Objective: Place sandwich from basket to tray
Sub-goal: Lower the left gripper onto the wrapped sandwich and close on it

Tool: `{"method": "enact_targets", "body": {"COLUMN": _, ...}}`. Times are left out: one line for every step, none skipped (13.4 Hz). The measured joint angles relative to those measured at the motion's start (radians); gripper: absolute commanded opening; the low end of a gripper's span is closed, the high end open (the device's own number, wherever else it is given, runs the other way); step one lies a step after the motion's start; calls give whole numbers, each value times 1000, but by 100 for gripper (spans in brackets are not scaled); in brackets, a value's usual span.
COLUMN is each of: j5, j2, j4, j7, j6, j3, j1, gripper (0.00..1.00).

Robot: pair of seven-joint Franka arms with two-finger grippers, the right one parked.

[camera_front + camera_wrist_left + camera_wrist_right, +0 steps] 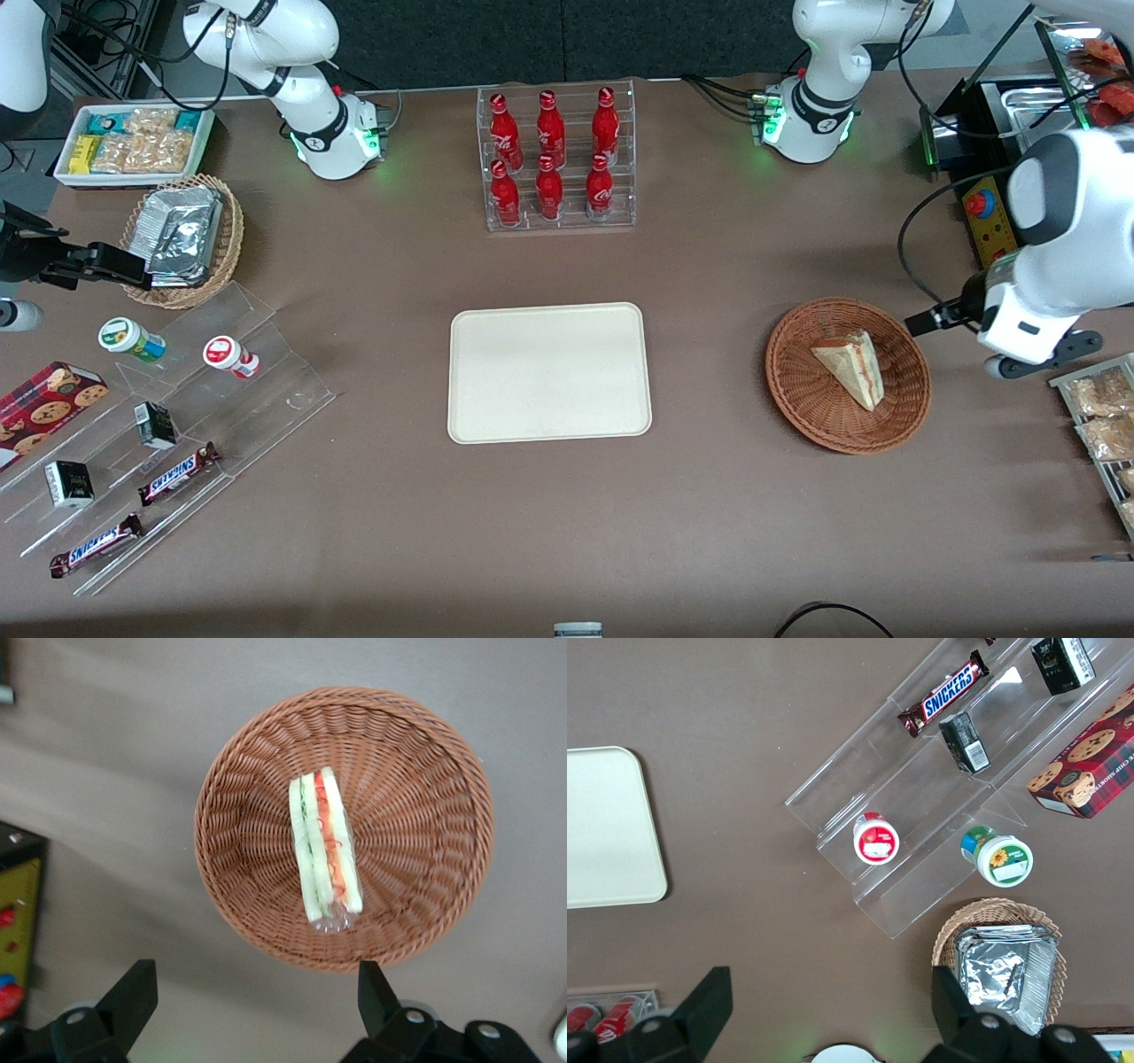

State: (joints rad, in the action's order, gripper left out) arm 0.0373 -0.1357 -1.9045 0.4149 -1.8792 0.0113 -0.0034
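The sandwich [852, 366] lies in the reddish-brown woven basket [797, 390], which sits on the brown worktop [709, 532] toward the working arm's end. In the left wrist view the sandwich [324, 849] rests on its side near the middle of the basket [239, 815], its pale bread layers and its red and green filling facing the camera, with clear wrap bunched at one end. The end effector [257, 992] hangs above the worktop just outside the basket's rim, its two dark fingers [133, 992] spread wide with nothing between them; neither finger touches the basket or the sandwich. In the front view the left arm's white wrist sits beside the basket, on the side away from the tray. The cream tray [549, 372] lies flat at the middle of the worktop, well apart from the basket, with nothing on it. Farther from the front camera than the tray stands a clear rack of red bottles [554, 159]. Toward the parked arm's end are a tan basket of foil packets [182, 237] and a clear stepped stand [177, 443] with snack bars and small tubs.
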Motion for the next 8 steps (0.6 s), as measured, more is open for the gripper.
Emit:
{"method": "enact_targets", "body": {"j5": 0, "j2": -1, "j4": -39, "j7": 60, "j6": -59, "j3": 0, "j1": 0, "gripper": 100}}
{"method": "enact_targets", "body": {"j5": 0, "j2": -6, "j4": -77, "j7": 128, "j6": -116, "j3": -1, "j1": -2, "gripper": 100}}
{"method": "enact_targets", "body": {"j5": 0, "j2": -16, "j4": -115, "j7": 207, "j6": -173, "j3": -3, "j1": -4, "gripper": 100}}
{"method": "enact_targets", "body": {"j5": 0, "j2": -29, "j4": -148, "j7": 270, "j6": -232, "j3": -7, "j1": -7, "gripper": 100}}
{"method": "enact_targets", "body": {"j5": 0, "j2": -45, "j4": -175, "j7": 311, "j6": -289, "j3": -9, "j1": -14, "gripper": 100}}
{"method": "enact_targets", "body": {"j5": -1, "j2": -61, "j4": -194, "j7": 345, "j6": -333, "j3": -11, "j1": -21, "gripper": 100}}
{"method": "enact_targets", "body": {"j5": -2, "j2": -78, "j4": -202, "j7": 374, "j6": -364, "j3": -12, "j1": -26, "gripper": 100}}
{"method": "enact_targets", "body": {"j5": -2, "j2": -96, "j4": -205, "j7": 398, "j6": -390, "j3": -13, "j1": -33, "gripper": 100}}
